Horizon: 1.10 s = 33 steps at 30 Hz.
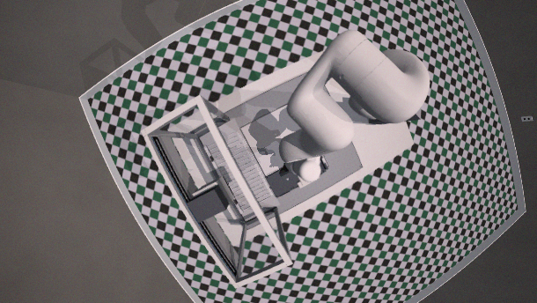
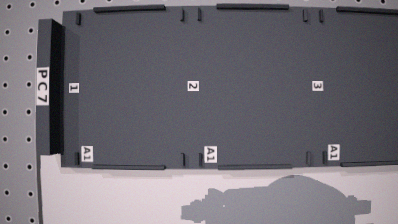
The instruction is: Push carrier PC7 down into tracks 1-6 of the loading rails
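Carrier PC7 (image 2: 225, 87) is a flat dark grey plate that fills most of the wrist view. Its positions carry white labels 1, 2 and 3 and A1 tags. Its raised handle bar (image 2: 50, 87), marked PC7, is at the left edge. In the top view the carrier (image 1: 282, 182) lies on the grey deck just in front of the ribbed loading rails (image 1: 242, 172). My gripper (image 1: 310, 171) hangs above the carrier, looking straight down on it. Its fingers are out of the wrist view and stand open on nothing. I cannot make out the lamp.
A pale open frame (image 1: 216, 189) stands over the rails and the space behind them. A perforated grey surface (image 2: 15, 125) lies left of the handle, and a pale panel (image 2: 125, 195) runs along the carrier's near edge. The arm's bulk (image 1: 352, 101) hides much of the deck.
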Tool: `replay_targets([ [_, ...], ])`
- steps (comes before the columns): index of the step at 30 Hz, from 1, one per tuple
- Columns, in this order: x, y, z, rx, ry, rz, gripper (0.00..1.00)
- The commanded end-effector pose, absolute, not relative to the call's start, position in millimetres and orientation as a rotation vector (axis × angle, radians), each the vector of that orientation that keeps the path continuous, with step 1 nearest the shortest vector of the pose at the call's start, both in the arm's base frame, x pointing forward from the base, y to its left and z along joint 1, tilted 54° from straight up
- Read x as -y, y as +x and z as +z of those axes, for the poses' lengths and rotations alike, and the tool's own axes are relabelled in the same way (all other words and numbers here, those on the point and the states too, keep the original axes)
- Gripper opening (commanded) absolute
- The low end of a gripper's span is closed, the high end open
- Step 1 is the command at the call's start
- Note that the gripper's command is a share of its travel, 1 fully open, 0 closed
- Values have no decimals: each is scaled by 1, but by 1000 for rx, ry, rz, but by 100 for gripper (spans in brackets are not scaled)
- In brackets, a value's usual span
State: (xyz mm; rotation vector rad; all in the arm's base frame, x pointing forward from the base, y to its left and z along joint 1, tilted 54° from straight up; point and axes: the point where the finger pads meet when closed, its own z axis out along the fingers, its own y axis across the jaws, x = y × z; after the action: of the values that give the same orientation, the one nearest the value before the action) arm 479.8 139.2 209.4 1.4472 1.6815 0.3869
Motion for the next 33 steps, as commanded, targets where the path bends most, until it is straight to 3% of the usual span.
replay_targets([
  [1,-145,480,208,-1683,1445,389,100],
  [33,-274,486,152,-1684,1445,390,100],
])
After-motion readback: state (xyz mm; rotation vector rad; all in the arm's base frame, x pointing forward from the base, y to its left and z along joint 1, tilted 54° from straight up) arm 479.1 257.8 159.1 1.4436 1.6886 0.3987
